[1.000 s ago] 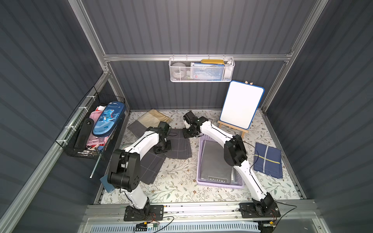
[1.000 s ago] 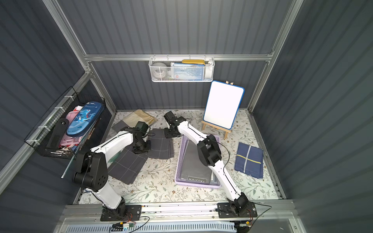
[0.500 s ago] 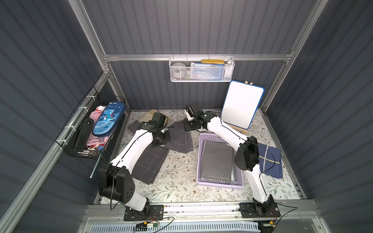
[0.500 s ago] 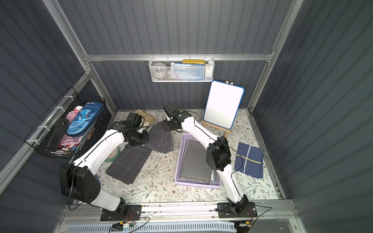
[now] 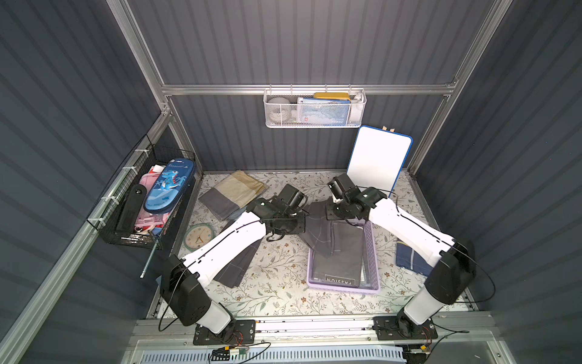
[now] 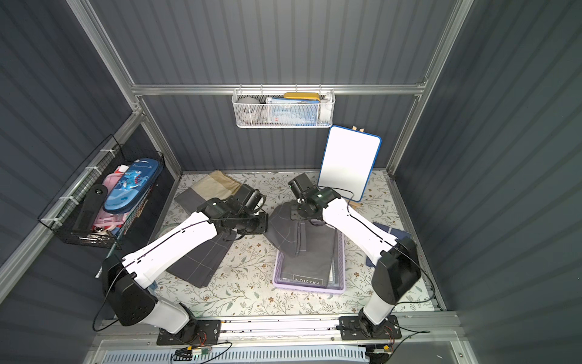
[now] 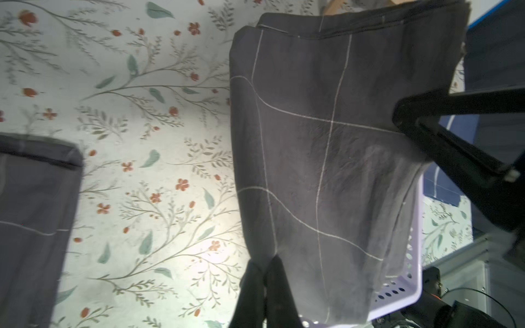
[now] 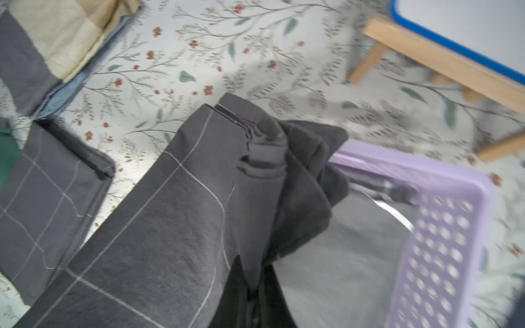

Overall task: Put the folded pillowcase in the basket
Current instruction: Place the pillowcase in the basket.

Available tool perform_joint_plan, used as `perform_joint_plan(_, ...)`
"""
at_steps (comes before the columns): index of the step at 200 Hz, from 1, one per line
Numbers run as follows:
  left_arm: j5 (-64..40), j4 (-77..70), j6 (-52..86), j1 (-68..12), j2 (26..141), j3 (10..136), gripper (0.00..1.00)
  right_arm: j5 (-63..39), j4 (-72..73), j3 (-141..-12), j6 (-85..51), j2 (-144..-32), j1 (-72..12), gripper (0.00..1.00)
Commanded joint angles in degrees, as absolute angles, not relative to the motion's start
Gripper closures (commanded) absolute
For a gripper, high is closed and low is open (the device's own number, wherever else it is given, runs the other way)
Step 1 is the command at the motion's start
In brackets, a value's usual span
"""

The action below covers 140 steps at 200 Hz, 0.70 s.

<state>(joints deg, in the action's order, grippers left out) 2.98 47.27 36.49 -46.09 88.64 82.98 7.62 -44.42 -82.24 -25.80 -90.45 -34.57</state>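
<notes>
left gripper point(image 5: 305, 216): clamped on the left edge of the folded pillowcase point(image 5: 316, 234), at centre frame.
folded pillowcase: held raised between both grippers, draped over the upper-left corner of the lavender basket point(image 5: 371, 261).
right gripper point(image 5: 331, 215): clamped on the pillowcase's upper edge.
lavender basket: right of centre, grey fabric point(image 5: 341, 268) laid inside.

Floral tabletop point(image 5: 277, 261): lavender basket point(image 5: 343, 288), grey checked cloth point(image 5: 234, 271), beige-grey cloth point(image 5: 233, 193), navy cloth point(image 5: 409, 262), seemingly a clock point(image 5: 199, 237).

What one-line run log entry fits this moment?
phase: carrying | left gripper: shut on pillowcase | right gripper: shut on pillowcase | pillowcase: lifted, partly over basket | next: likely lower, release
</notes>
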Motion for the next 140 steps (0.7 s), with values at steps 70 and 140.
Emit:
perform_joint_plan(70,6.3,40.5,48.2,-63.1,103.5,84.8,1.00,0.4,-40.2,-65.3,-27.1,-82.7,-23.2,1.00)
perform_joint_plan(140,11.1,46.9,49.8,-63.8,100.5,87.0,1.00,0.5,-40.4,-64.2,-27.2,-78.5,-22.7,1.00)
